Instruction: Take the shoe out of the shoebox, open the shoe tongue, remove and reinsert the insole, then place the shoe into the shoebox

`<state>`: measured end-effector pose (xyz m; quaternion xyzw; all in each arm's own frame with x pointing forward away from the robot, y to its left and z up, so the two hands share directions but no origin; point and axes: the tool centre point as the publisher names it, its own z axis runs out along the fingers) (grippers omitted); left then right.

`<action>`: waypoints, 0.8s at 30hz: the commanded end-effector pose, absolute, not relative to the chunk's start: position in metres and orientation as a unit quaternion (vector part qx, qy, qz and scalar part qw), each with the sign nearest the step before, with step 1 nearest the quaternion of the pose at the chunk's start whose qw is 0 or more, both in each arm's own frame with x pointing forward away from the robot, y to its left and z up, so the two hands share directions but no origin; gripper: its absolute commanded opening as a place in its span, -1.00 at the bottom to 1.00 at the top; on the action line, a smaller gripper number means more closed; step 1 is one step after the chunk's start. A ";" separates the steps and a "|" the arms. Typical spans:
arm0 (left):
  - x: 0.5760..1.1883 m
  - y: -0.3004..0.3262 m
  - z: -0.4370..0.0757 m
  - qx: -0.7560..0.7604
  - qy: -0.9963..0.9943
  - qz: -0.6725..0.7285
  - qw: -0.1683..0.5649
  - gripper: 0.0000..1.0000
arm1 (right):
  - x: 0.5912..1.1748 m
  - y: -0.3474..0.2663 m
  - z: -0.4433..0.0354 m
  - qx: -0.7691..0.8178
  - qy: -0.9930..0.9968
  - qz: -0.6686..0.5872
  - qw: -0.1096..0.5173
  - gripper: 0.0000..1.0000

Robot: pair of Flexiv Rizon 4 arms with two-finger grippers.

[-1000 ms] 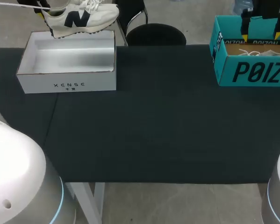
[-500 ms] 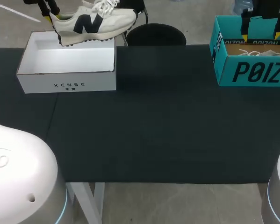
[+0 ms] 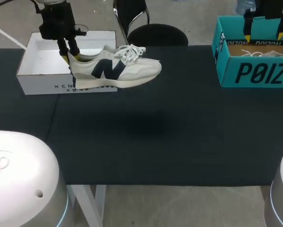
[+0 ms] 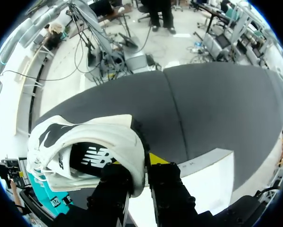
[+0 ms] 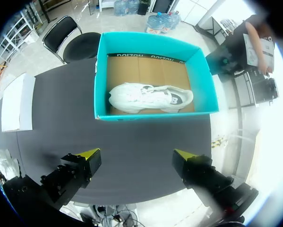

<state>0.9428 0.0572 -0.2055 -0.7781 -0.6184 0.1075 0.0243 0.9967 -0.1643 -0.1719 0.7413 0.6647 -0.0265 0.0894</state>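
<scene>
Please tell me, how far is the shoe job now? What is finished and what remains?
Done: the shoe is out of the white shoebox. In hand: the left gripper grips its heel and holds it above the table. Left: opening it up, pulling and refitting the insole, which lies inside, and boxing the shoe. The right gripper hangs open near the teal box.

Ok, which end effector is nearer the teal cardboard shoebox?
Right. The right end effector hangs open near the teal cardboard shoebox; the left end effector is across the table, gripping the heel of a white lace-up sneaker by the white cardboard box.
</scene>
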 end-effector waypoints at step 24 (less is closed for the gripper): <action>0.875 -0.006 -0.212 -0.762 -0.628 -0.081 -0.133 -1.00 | 0.995 -0.165 -0.172 0.741 0.665 -0.025 0.091 1.00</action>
